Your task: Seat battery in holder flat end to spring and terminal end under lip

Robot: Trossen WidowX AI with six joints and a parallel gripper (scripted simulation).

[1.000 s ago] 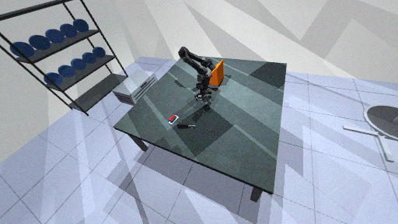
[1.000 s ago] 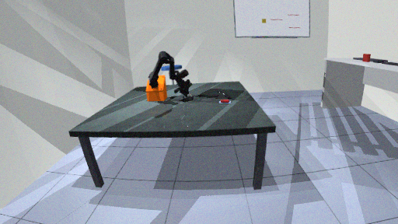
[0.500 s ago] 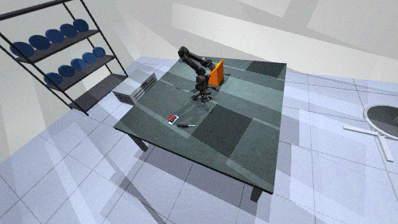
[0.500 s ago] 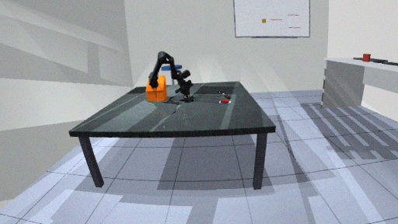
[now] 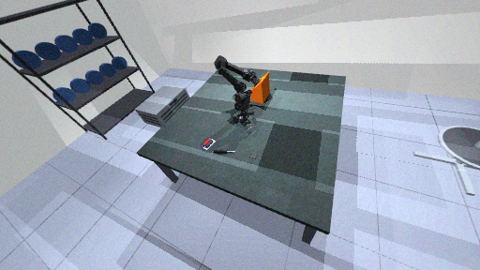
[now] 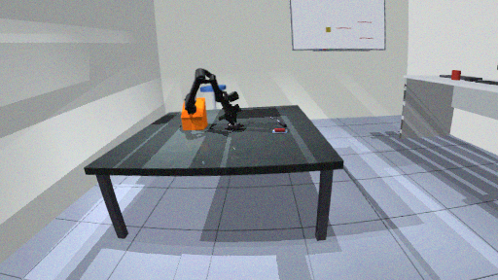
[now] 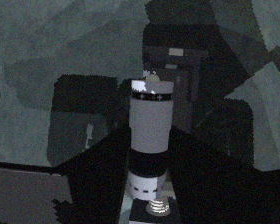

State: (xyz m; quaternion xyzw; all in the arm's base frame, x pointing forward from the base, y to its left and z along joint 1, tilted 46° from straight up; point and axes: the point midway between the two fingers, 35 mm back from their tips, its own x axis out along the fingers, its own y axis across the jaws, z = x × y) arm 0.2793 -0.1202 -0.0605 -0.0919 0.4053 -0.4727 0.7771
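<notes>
The battery (image 7: 151, 122), a pale cylinder with dark bands, is between the dark fingers of my gripper (image 7: 148, 131) (image 5: 244, 123) (image 6: 234, 126), which is shut on it. Its terminal end points to the top of the wrist view. The dark holder (image 7: 183, 107) shows beyond and below it, its lip end up and to the right of the terminal. The coiled spring (image 7: 158, 206) shows just past the flat end. The battery lies left of the holder's middle at the terminal end, so the two look out of line. Whether the battery touches the holder cannot be told; the top and exterior views are too small.
An orange block (image 5: 262, 89) (image 6: 194, 117) stands near the arm's base. On the table (image 5: 225, 176) (image 6: 209, 160) are a small red item (image 5: 208, 142) (image 6: 279, 130) on a pale base and a dark screwdriver-like tool (image 5: 224, 151). A grey panel (image 7: 28, 195) fills the wrist view's lower left.
</notes>
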